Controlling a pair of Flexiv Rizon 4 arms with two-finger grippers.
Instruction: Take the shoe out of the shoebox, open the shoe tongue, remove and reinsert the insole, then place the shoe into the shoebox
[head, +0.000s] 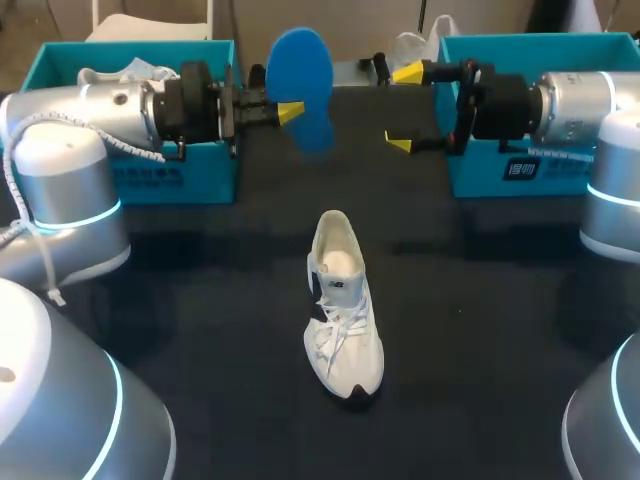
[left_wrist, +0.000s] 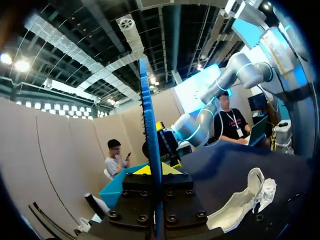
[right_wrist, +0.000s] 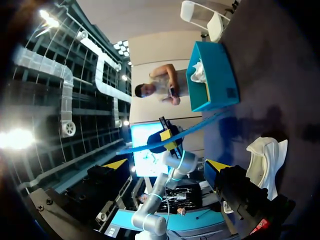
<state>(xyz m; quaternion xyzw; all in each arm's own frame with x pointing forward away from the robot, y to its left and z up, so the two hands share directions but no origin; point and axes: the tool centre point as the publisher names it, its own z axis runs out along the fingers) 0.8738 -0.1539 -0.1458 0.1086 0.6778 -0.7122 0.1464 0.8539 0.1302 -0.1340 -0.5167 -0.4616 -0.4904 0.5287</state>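
Observation:
A white shoe lies on the dark table at the middle, toe toward the front edge, tongue pulled up. My left gripper is shut on the side edge of a blue insole, holding it upright above the back of the table. In the left wrist view the insole shows edge-on between the fingers, with the shoe below and to the side. My right gripper stands open just right of the insole, with nothing between its fingers. From the right wrist the insole is ahead of the gripper.
A teal shoebox with white paper inside stands at the back left under my left arm. A second teal box stands at the back right under my right arm. The dark tabletop surrounds the shoe.

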